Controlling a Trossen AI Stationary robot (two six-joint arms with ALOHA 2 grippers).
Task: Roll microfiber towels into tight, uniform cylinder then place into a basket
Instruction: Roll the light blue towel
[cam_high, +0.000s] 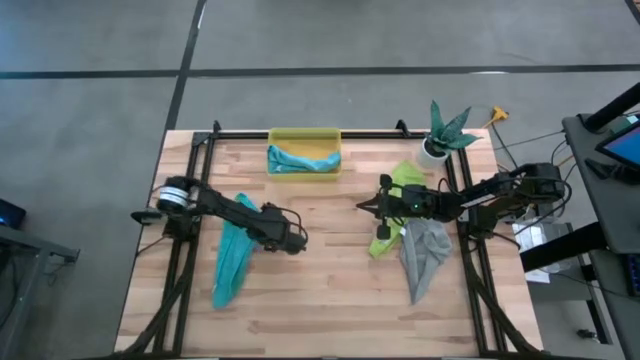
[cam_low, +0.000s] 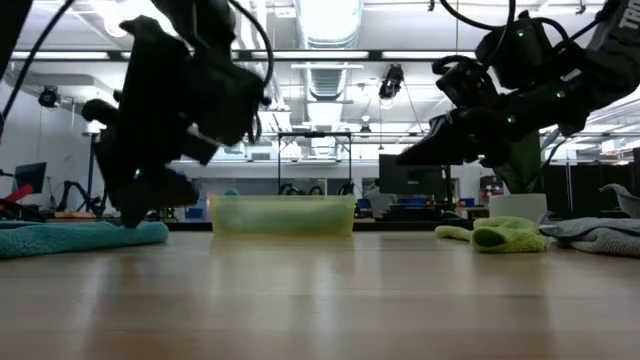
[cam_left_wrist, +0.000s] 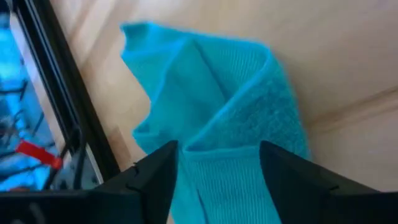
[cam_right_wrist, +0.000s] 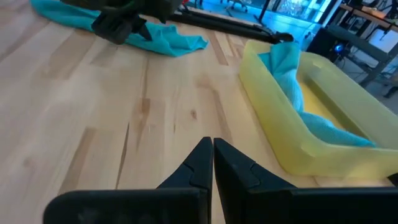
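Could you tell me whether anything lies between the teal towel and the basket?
Nothing visible does: bare tabletop runs from the teal towel to the basket, which already holds a light blue towel.

High view: straight down over the whole pale wooden table (cam_high: 330, 290).
Low view: tabletop height, level toward the translucent yellow plastic basket (cam_low: 283, 215).
Left wrist view: close above the crumpled teal towel (cam_left_wrist: 230, 124).
Right wrist view: low, facing that basket (cam_right_wrist: 292, 134), also seen from above.
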